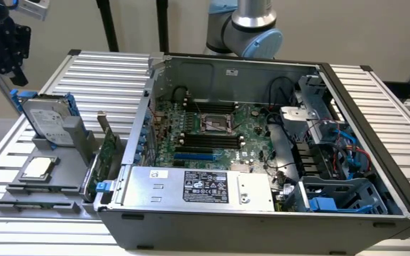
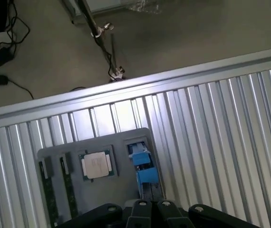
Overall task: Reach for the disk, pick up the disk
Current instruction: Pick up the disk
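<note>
Hovering upper left of exterior view, over upright disk (image 1: 45,120) | fingers (image 2: 140,213) pressed together, empty | risk: lowered closed, they knock it over.

Computer case (image 1: 262,229): open, lying on the ribbed metal table (image 1: 105,69).
Motherboard (image 1: 219,133): inside the case, on its floor.
Power supply (image 1: 198,186): silver box with black label, inside the case against its near wall.
Grey tray (image 1: 20,205): beside the case, at the exterior view's left.
Processor chip (image 1: 38,168): seated in the tray.
Memory sticks (image 1: 38,190): slotted in the tray.
</note>
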`<state>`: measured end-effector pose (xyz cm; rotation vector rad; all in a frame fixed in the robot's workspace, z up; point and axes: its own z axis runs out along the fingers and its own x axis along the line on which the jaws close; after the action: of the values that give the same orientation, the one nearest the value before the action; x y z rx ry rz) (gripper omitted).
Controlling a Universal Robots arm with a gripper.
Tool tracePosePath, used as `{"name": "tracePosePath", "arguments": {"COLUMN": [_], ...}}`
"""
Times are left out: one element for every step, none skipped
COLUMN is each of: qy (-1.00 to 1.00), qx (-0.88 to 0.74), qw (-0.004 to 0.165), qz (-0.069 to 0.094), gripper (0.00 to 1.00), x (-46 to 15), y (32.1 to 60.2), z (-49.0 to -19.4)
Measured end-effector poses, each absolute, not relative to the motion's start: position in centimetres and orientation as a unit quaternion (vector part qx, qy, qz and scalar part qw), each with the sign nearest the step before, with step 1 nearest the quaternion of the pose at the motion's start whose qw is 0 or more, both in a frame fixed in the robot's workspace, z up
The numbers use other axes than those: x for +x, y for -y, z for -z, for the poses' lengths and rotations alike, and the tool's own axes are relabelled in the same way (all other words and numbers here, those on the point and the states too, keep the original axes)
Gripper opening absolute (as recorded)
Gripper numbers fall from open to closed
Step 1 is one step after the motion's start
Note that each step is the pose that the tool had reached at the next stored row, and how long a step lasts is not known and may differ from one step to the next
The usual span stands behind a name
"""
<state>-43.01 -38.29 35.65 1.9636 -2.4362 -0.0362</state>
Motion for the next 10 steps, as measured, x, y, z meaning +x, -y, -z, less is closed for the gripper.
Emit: {"name": "tracePosePath", "arguments": {"qy": [0.775,0.773,0.77,0.765,0.76,0.754,0.748,0.742,0.737,0.73], "qx": [0.631,0.635,0.638,0.643,0.65,0.657,0.663,0.67,0.676,0.683], "qw": [0.006,0.006,0.006,0.006,0.006,0.007,0.007,0.007,0.007,0.007], "qz": [0.012,0.012,0.012,0.012,0.012,0.012,0.011,0.011,0.011,0.011], "gripper": [0.11,0.11,0.11,0.11,0.11,0.11,0.11,0.11,0.11,0.11], "x": [-42.98,-42.96,-42.94,-42.92,-42.92,-42.92,-42.92,-42.91,-42.91,-42.92], "y": [38.29,38.29,38.29,38.3,38.3,38.3,38.3,38.31,38.31,38.3], "z": [-35.65,-35.64,-35.65,-35.64,-35.63,-35.61,-35.6,-35.59,-35.58,-35.57]}}
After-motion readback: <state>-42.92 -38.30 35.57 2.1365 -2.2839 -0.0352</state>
